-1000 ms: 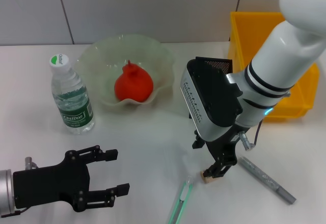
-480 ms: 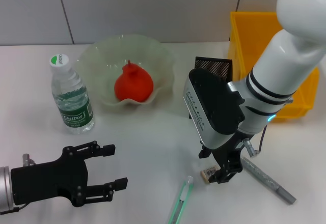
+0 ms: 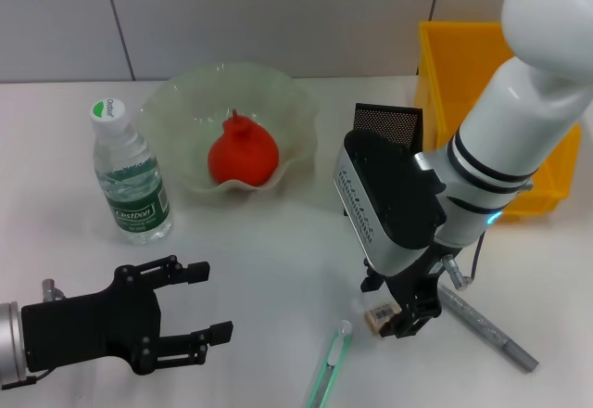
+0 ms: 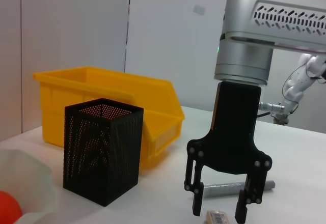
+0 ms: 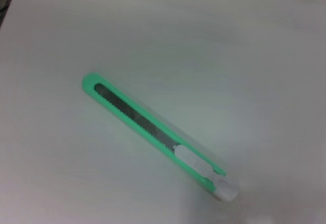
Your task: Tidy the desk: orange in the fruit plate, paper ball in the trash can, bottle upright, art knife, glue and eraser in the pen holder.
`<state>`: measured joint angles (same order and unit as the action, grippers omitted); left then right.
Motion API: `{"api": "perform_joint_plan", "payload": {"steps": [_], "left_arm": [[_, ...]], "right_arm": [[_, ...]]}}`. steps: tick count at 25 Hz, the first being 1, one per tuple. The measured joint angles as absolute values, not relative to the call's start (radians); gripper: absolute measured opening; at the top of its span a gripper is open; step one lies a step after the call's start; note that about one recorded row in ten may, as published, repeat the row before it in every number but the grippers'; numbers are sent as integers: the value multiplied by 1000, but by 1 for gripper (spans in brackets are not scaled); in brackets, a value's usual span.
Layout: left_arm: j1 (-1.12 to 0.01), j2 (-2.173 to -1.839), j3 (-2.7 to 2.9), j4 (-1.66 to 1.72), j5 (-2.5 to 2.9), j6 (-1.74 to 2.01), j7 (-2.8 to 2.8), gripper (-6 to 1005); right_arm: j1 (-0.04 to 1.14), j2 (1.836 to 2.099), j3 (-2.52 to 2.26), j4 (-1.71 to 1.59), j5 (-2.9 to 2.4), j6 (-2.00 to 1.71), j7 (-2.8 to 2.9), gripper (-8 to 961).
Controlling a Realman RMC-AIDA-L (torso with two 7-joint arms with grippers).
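Printed label on eraser point(image 3: 381, 314) unreadable (bottle point(image 3: 130, 178) label reads Cestbon), eraser lying on table point(image 3: 269, 269) between spread fingers of lowered right gripper point(image 3: 400, 317), glue point(image 3: 485, 326) just beside; left gripper point(image 3: 190, 315) spread, idle, near front-left.

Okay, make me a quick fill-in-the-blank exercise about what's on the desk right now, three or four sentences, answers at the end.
1. The orange lies in the pale green ____.
2. The bottle stands ____ on the table.
3. The right gripper has its open fingers on either side of the ____.
4. The glue lies flat beside the right gripper, while the art knife lies on the ____.

Missing words: fruit plate; upright; eraser; table.
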<state>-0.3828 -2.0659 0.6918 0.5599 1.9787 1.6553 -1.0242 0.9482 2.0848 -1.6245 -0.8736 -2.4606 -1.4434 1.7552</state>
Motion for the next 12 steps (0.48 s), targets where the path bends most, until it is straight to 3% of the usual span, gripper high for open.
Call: {"api": "perform_joint_plan", "payload": {"steps": [12], "left_arm": [[-384,-2066,692,558,1979,1653,-1025,812]], "right_arm": [[950,2088,-1643,-907,-2413,-1452,1720,577]]}}
